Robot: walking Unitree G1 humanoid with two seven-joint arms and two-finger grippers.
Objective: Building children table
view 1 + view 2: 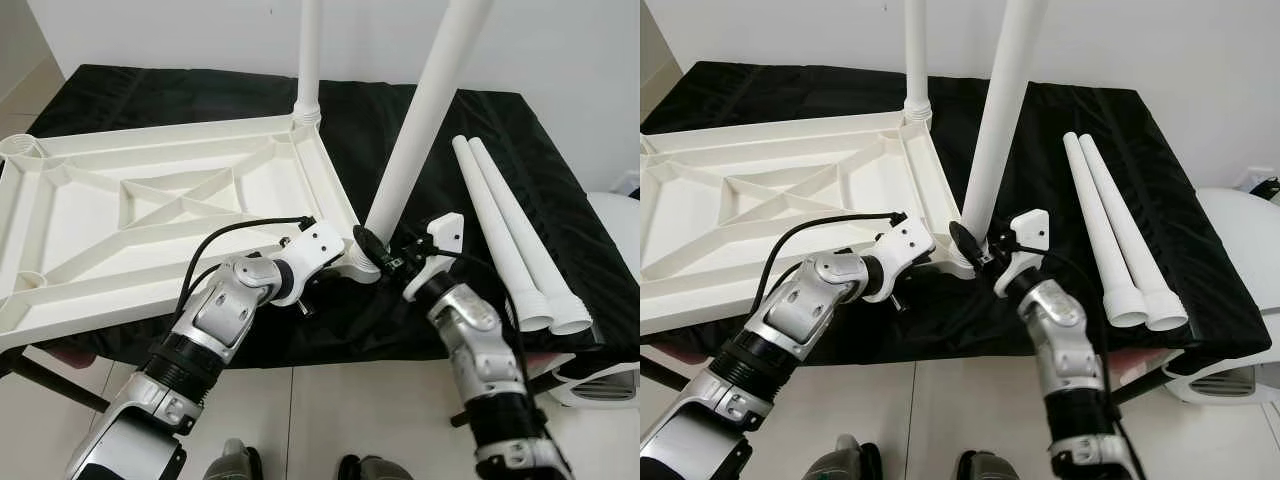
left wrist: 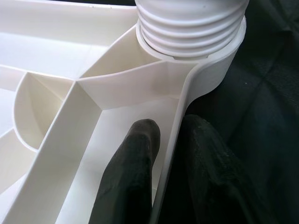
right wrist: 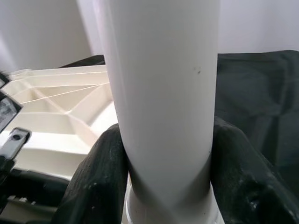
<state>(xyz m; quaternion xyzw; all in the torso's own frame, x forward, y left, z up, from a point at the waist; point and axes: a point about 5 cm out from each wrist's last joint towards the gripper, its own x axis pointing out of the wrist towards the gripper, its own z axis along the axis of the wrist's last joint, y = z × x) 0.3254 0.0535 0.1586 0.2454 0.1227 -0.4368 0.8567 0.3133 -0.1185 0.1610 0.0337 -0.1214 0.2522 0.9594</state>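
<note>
A black-draped surface (image 1: 560,250) stands against a white wall. Nearest, the left gripper (image 2: 163,154) pinches the rim of the upturned tabletop (image 1: 90,215), while the right gripper (image 3: 163,158) clasps the near leg (image 1: 415,130) just above its corner socket. The threads look partly seated, so steady turns with the leg upright should work best. Beyond, two spare legs (image 1: 510,235) lie alongside, and a fitted leg (image 1: 309,60) rises at the far corner.
</note>
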